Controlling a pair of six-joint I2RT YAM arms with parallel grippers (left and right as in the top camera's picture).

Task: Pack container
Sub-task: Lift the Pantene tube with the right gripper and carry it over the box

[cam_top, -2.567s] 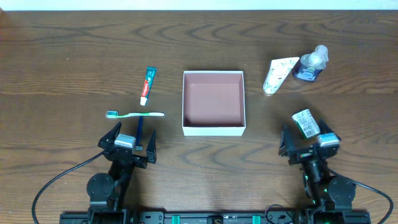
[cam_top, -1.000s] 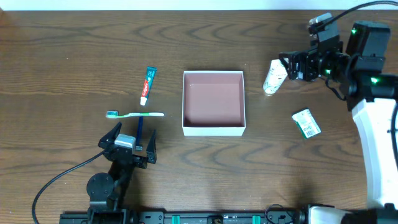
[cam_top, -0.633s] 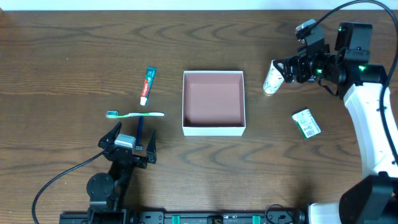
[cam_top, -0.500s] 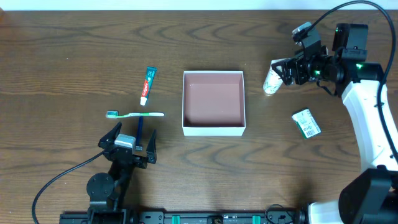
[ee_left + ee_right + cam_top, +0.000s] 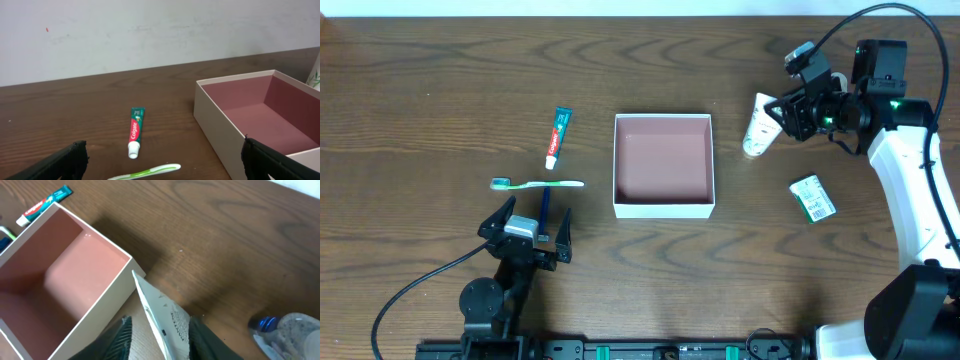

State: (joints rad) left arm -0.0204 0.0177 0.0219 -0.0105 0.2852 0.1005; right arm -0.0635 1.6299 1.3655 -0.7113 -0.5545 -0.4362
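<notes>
The container [image 5: 663,207] is a shallow white box with a reddish-brown bottom at mid-table, also seen in the left wrist view [image 5: 215,117] and the right wrist view [image 5: 107,297]. A white tube [image 5: 759,124] lies to its right. My right gripper [image 5: 783,115] straddles the tube [image 5: 167,312]. Its jaws are half closed: the right finger [image 5: 200,340] lies against the tube, and a strip of table shows before the left finger [image 5: 124,336]. My left gripper [image 5: 525,236] rests open at the front left, holding nothing [image 5: 167,162].
A toothpaste tube [image 5: 557,137] and a green toothbrush [image 5: 537,184] lie left of the box, with a blue handle [image 5: 544,208] just ahead of the left gripper. A blue bottle [image 5: 290,330] stands beside the white tube. A green-and-white packet [image 5: 812,197] lies at the right.
The right arm left its rest spot at the front right and reached the white tube at the back right. Its jaws then narrowed around the tube. The left arm stayed still.
</notes>
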